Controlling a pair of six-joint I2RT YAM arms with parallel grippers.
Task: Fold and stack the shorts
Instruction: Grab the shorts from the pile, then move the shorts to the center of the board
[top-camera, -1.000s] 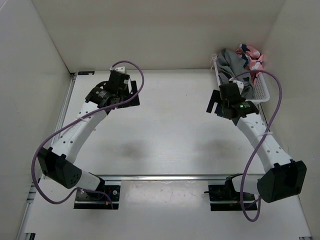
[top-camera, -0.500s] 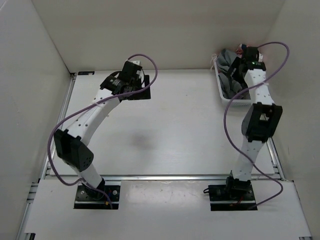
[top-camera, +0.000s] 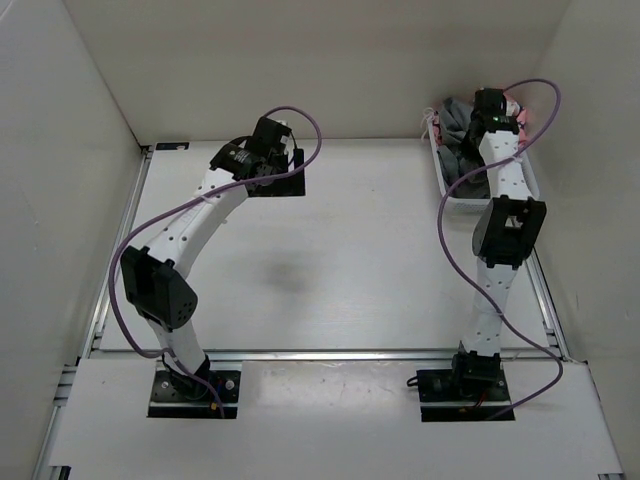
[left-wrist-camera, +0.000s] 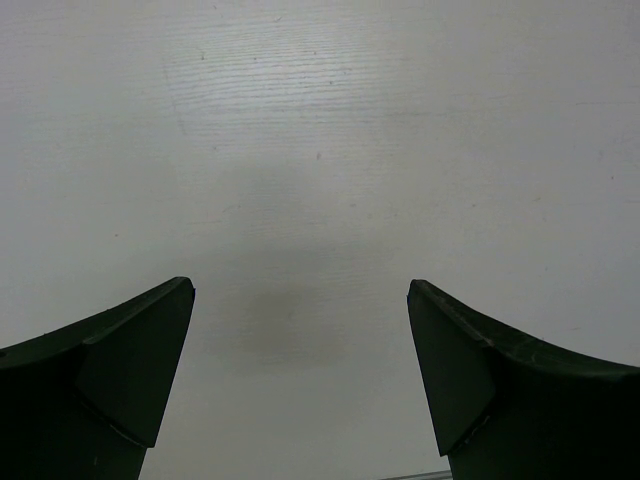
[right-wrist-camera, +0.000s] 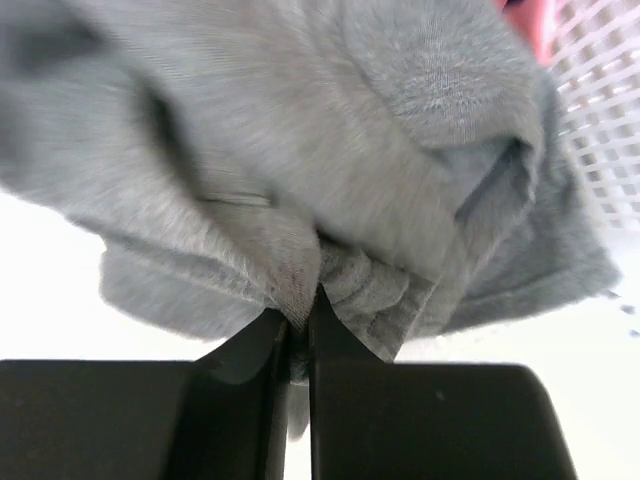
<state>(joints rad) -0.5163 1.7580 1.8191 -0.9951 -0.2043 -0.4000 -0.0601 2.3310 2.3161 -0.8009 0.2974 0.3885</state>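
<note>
The step in hand is the pickup: getting 1 pair of shorts out of the basket so it can be laid out for folding. The right arm reaches to the far right corner, where the grey shorts (top-camera: 458, 118) lie bunched in a white mesh basket (top-camera: 441, 178) next to some pink cloth (right-wrist-camera: 525, 25). In the right wrist view the right fingers (right-wrist-camera: 325, 330) are pinched nearly together on a gathered fold of the shorts' lower edge, with the rest of the cloth hanging in folds beyond them.

The left fingers (left-wrist-camera: 140, 340) are spread wide with nothing between them, hovering over the bare white surface (left-wrist-camera: 320, 120) near the far middle.

Next, I judge, the right arm needs to lift the cloth over the basket wall and carry it to the open surface without snagging the mesh or dragging the pink cloth along. The pinch holds only a small bunch, so a slow lift looks wise. The left fingers can then take a 2nd edge to spread the shorts flat.
</note>
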